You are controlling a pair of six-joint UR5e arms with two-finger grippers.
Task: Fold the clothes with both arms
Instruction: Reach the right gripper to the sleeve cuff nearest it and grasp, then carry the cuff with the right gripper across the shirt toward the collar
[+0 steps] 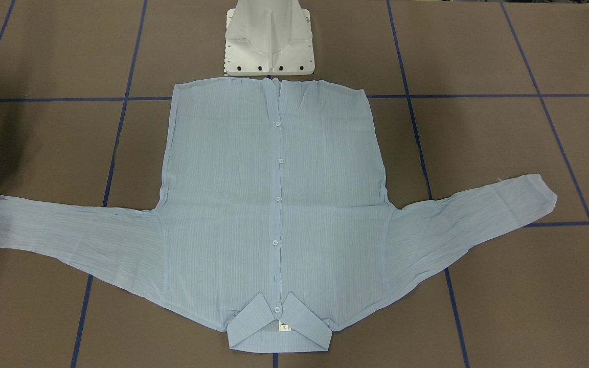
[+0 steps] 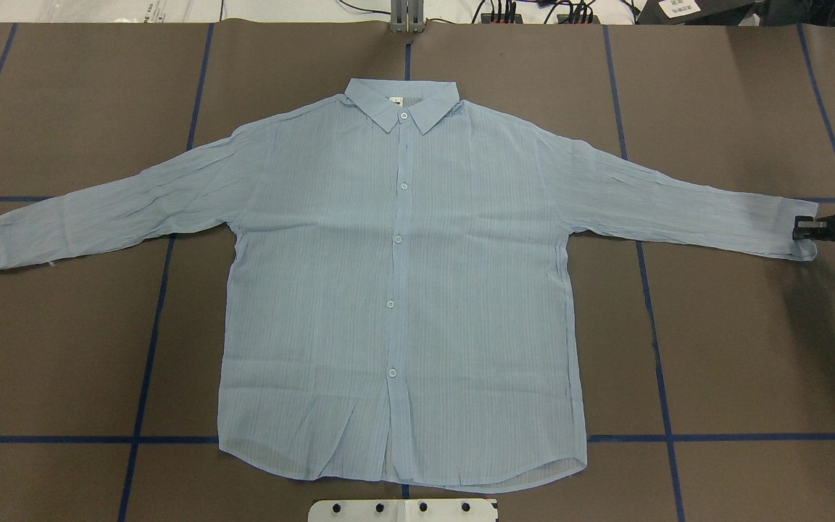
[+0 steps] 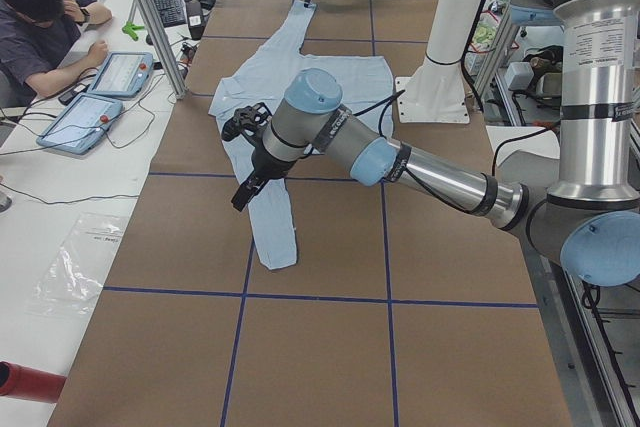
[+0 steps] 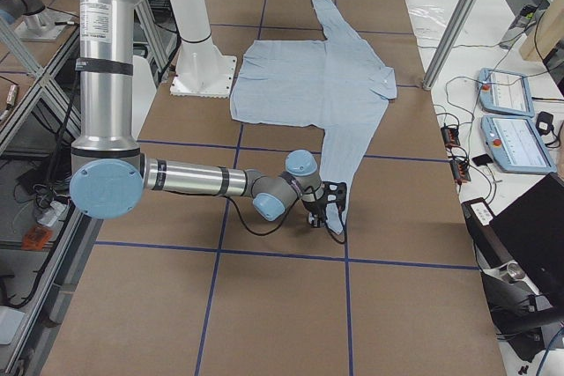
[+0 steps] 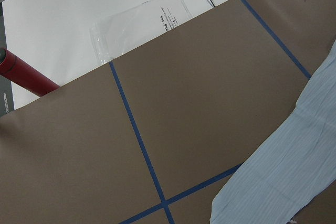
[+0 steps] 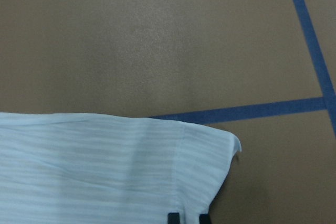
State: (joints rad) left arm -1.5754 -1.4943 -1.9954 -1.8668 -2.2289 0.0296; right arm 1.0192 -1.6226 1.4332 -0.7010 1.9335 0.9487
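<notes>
The light blue striped shirt lies flat and buttoned, front up, with sleeves spread and its collar on the far side from the robot's base. It also shows in the front view. My right gripper sits low at the cuff of the sleeve on my right. In the right wrist view its fingertips stand close together on the cuff's edge, but I cannot tell if it has shut on it yet. My left gripper hangs above the other sleeve; I cannot tell if it is open.
The white pedestal base stands by the shirt's hem. A seated operator and tablets are beside the table. A red cylinder and a plastic bag lie past the table's left end.
</notes>
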